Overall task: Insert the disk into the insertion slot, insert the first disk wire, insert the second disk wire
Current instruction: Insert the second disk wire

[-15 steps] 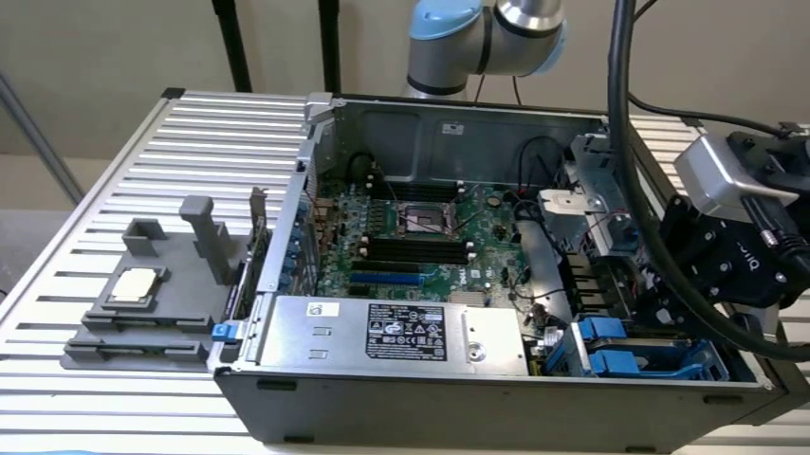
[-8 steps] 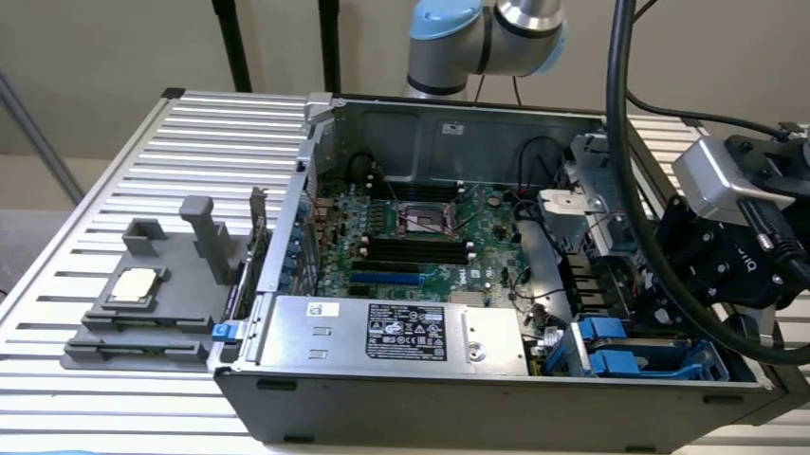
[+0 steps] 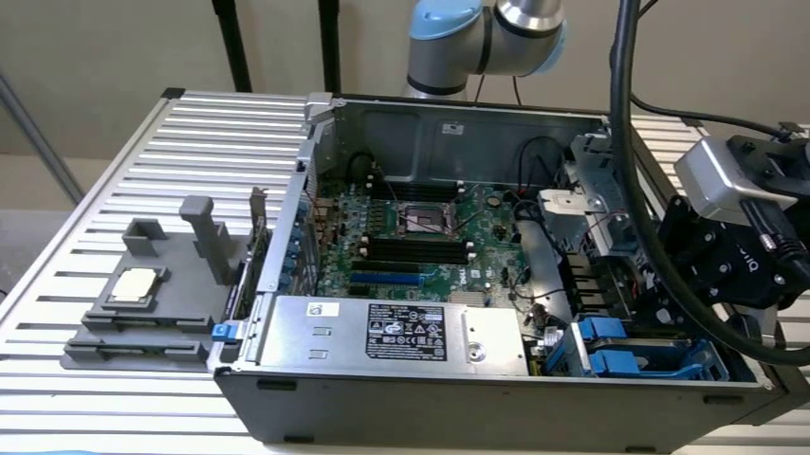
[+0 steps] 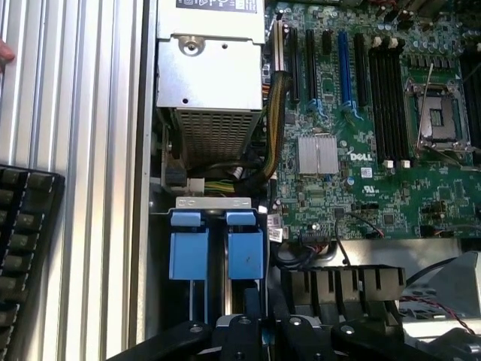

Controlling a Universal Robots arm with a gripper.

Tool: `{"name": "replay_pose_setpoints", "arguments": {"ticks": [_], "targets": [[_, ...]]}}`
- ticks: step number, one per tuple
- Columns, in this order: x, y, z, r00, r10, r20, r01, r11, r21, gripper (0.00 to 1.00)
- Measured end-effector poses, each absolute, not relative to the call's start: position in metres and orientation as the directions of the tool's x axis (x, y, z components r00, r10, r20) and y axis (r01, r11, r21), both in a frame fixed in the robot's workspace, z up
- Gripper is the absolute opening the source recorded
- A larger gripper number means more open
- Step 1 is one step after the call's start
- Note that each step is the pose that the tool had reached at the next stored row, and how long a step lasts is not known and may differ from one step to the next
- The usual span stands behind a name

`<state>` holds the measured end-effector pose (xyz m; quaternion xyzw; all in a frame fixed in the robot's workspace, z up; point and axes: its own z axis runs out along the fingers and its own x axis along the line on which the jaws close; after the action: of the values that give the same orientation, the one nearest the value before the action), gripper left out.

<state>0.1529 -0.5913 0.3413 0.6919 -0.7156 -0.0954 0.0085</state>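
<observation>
Hovering over the near right corner of the open computer case [image 3: 494, 398] in the exterior view, the gripper [image 4: 259, 320] is nearly shut, and I cannot tell whether anything is pinched in it. The disk's blue carrier [image 4: 218, 252] sits in the insertion slot [image 3: 633, 355], just beside the silver power-supply box [image 3: 393, 332]. With the disk apparently seated, this looks like the wire stage. The next move calls for a connector lined up squarely with the drive's port.
</observation>
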Motion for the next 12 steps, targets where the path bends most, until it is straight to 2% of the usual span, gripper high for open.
{"name": "replay_pose_setpoints", "arguments": {"ticks": [12], "targets": [[0.1529,-0.5913,0.3406,-0.041,-0.993,-0.11,-0.989,0.024,0.148,0.17]]}}
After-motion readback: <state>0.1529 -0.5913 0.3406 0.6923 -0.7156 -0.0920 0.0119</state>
